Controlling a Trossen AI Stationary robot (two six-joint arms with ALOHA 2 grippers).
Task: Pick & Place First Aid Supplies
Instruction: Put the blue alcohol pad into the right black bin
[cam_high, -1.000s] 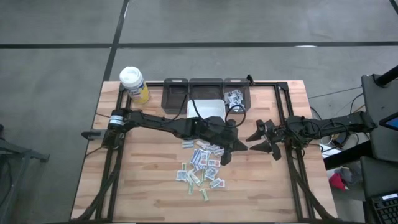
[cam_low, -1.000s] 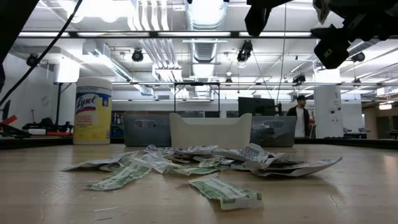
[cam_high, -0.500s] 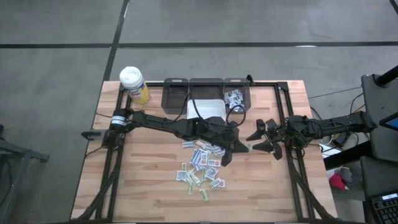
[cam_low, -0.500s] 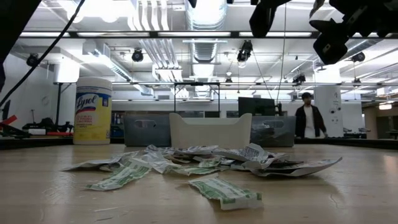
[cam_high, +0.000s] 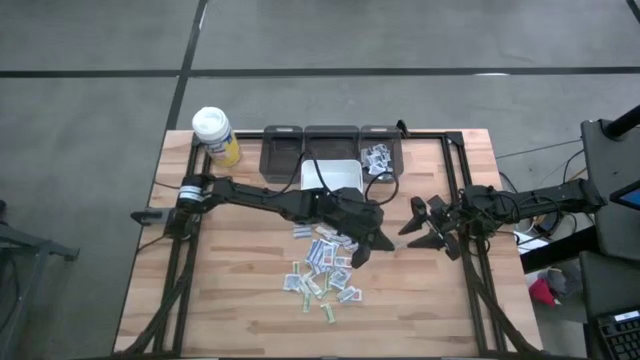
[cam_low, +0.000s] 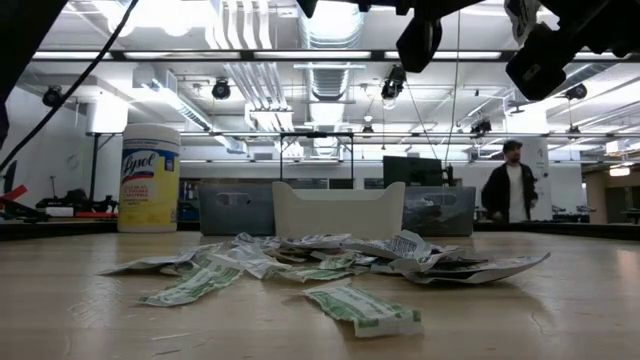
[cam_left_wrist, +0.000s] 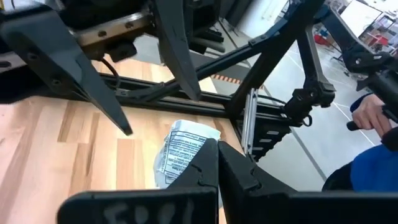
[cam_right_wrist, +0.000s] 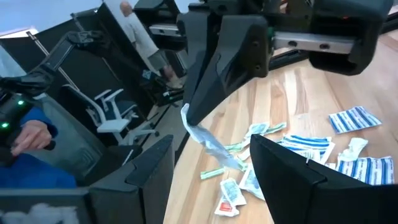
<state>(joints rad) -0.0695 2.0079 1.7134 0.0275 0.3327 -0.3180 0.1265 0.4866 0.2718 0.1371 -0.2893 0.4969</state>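
Bkgd: grey concrete floor (cam_high: 100, 60) w/ dark seam lines around the wood table (cam_high: 240, 310). Open ceiling, exposed ducts (cam_low: 335, 20) + strip lights (cam_low: 190, 55). White pillar (cam_low: 527, 165) at right, a person (cam_low: 510, 190) standing by it. White office chair (cam_right_wrist: 112, 118) beyond the table edge.

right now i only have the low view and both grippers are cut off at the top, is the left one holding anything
observer: Yes. The left gripper is shut on a white printed paper packet, lifted above the pile of packets.
operator: where's the right one
observer: The right gripper hangs open and empty beside the left one, facing that packet.
operator: anything binned yet
observer: A few packets lie in the rightmost dark plastic bin.
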